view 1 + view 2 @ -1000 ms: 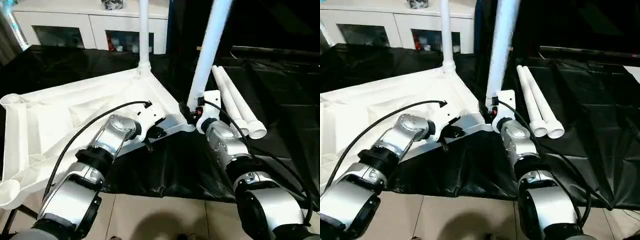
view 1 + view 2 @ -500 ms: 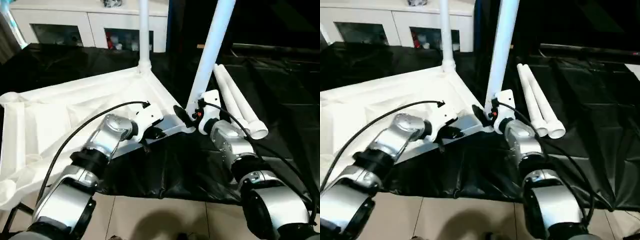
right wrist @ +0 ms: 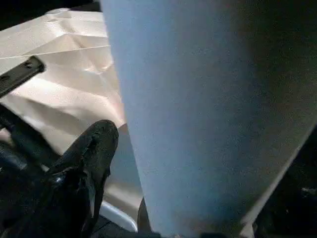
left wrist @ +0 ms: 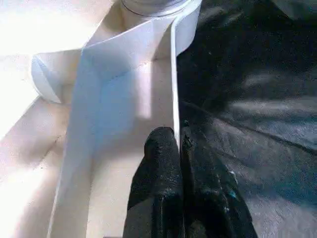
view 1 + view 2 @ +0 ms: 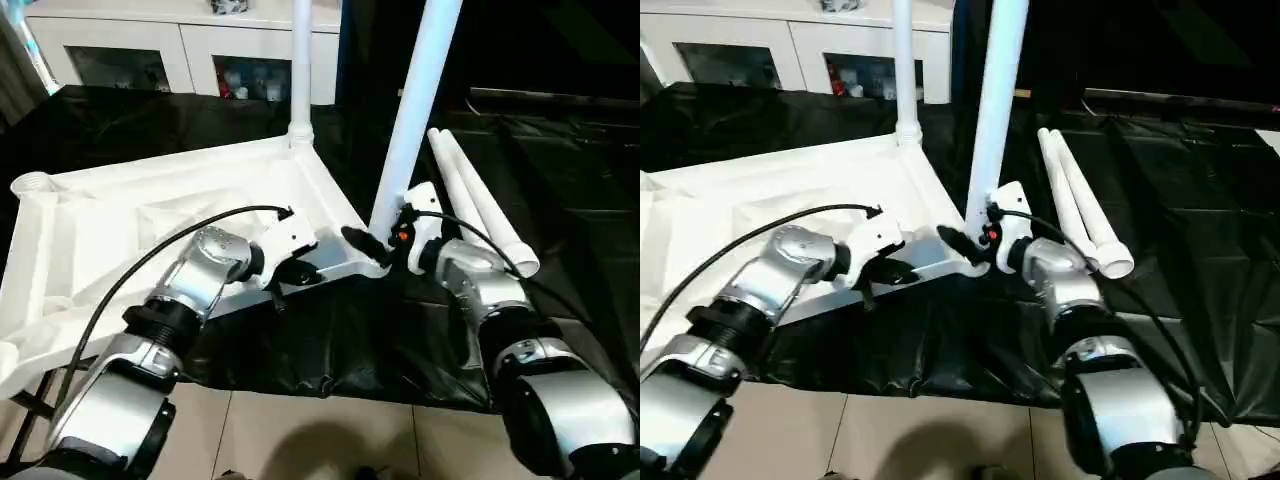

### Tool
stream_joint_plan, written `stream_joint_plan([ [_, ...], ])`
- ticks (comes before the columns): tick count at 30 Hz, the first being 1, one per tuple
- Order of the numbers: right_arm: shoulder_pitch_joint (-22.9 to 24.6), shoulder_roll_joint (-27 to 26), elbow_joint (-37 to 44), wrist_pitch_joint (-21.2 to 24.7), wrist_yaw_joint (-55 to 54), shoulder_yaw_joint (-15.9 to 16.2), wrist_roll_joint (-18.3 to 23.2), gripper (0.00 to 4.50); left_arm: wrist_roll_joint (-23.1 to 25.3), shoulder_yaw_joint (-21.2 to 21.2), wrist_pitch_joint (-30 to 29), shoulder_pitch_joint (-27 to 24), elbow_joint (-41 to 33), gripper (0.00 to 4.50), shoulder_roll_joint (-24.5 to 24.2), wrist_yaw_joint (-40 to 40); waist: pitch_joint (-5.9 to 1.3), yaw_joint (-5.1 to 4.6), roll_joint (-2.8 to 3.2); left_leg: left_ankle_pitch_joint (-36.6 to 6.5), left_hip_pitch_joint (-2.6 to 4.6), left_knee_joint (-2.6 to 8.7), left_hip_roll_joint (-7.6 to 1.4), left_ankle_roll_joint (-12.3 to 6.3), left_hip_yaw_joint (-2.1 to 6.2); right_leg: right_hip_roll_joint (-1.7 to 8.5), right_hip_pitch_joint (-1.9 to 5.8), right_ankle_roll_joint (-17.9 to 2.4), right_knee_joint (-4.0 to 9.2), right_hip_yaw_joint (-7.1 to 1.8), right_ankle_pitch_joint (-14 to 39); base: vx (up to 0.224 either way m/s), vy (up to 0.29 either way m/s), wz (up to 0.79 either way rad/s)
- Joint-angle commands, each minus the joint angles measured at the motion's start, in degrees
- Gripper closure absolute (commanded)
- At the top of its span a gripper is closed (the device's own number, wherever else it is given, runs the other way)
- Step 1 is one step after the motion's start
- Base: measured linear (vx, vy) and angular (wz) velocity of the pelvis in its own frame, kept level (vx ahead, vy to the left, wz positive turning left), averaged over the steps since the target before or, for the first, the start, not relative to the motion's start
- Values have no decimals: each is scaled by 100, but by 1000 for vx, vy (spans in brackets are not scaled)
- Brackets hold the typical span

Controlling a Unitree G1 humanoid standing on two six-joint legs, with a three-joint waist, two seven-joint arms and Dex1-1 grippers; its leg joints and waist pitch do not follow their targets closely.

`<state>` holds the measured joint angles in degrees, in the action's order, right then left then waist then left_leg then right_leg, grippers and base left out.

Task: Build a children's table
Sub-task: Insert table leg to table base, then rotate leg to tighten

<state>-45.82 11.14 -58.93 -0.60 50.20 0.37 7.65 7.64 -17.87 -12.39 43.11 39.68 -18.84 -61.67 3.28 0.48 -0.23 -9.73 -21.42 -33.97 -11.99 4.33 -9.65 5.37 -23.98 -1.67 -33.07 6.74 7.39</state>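
The white tabletop [image 5: 130, 230] lies upside down on black cloth. One white leg [image 5: 300, 60] stands upright in its far corner socket. A second leg [image 5: 420, 90] rises, slightly tilted, from the near right corner socket. My right gripper [image 5: 385, 238] is open around this leg's base, and one black finger [image 3: 89, 163] stands beside the tube. My left gripper [image 4: 177, 136] is shut on the tabletop's thin front rim [image 4: 173, 74], a little left of that corner. Two loose legs [image 5: 480, 215] lie side by side on the cloth to the right.
A white cabinet [image 5: 180, 50] with glass doors stands behind the work. Black cloth [image 5: 340, 340] covers the surface and hangs over its near edge above pale floor tiles [image 5: 330, 440]. A black cable [image 5: 150, 270] loops over my left forearm.
My right gripper's fingers have spread away from the tilted leg that they were closed around. The view has shifted a little. My left gripper keeps its hold on the rim.
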Motion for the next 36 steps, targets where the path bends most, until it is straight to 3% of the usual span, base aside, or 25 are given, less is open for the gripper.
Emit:
stream_joint_plan([
  [1,41,-7,12,165,273,176,-69,66,-102,-32,270,81,-241,450,1,-234,-437,33,28,-1608,39,383,-118,-365,-10,289,384,-1320,346,-277,1787,0,0,0],
  [2,79,82,42,192,488,238,-102,66,-149,-56,417,42,-277,450,-107,-499,-443,50,7,-1575,37,378,-124,-379,-14,294,386,-1309,340,-276,1799,0,0,0],
  [5,109,129,80,194,613,273,-127,66,-177,-72,502,24,-287,450,-168,-657,-440,73,23,-1523,42,380,-133,-361,-19,291,380,-1319,332,-279,1774,0,0,0],
  [10,194,278,185,181,1001,368,-196,111,-289,-146,689,-31,-386,450,-398,-1197,-444,158,36,-1486,66,381,-157,-341,-40,291,359,-1359,304,-291,1657,0,0,0],
  [15,277,393,297,229,1341,546,-289,160,-304,-200,829,-6,-339,450,-508,-1485,-432,182,37,-1594,71,395,-150,-269,-36,293,361,-1289,324,-292,1841,0,0,0],
  [24,396,391,426,220,1504,624,-319,171,-297,-222,956,58,-208,450,-532,-1651,-446,196,42,-1477,65,389,-146,-277,-38,285,371,-1312,306,-296,1674,0,0,0],
  [29,592,209,548,276,1128,525,-253,171,-255,-124,831,116,-2,450,-339,-1232,-432,201,42,-1592,75,396,-139,-234,-39,285,361,-1267,332,-295,1838,0,0,0],
  [31,651,73,553,307,720,422,-230,171,-154,-90,771,158,120,450,-195,-811,-423,203,24,-1691,119,402,-137,-172,-30,298,327,-1201,364,-299,2075,0,0,0],
  [36,719,-665,318,272,-1448,13,-218,173,-17,27,325,265,329,450,430,314,-383,134,3,-1963,131,413,-89,-30,4,309,301,-874,465,-281,2893,0,0,0],
])
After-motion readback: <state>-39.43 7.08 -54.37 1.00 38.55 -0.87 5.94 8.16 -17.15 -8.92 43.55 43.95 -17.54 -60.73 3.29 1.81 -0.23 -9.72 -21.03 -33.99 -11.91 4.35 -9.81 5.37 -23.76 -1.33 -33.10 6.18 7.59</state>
